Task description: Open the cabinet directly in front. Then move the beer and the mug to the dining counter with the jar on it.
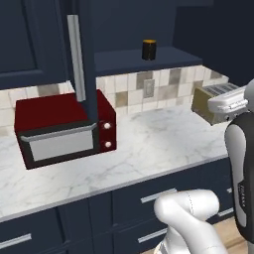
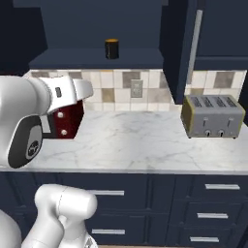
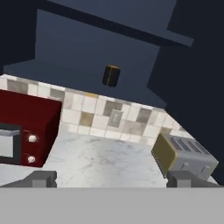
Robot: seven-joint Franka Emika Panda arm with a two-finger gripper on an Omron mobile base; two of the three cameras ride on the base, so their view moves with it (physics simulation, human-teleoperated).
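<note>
The navy cabinet [image 1: 144, 62] stands open, both doors swung out edge-on, one with its silver handle [image 1: 77, 57] at the left and the other [image 2: 194, 43] at the right. On its bottom shelf the black mug [image 1: 149, 49] [image 2: 112, 49] [image 3: 111, 75] with the orange-yellow top stands alone and upright. My gripper [image 3: 113, 181] is open and empty, well back from the shelf and below the mug, its fingertips [image 3: 41, 178] spread wide. The beer, the dining counter and the jar are out of view.
A red microwave [image 1: 64, 129] [image 3: 26, 131] sits on the left of the marble worktop [image 1: 149, 149]. A grey toaster [image 2: 213, 116] [image 3: 183, 155] stands at the right. Navy drawers [image 2: 213, 189] run below the worktop. The open doors jut out on either side.
</note>
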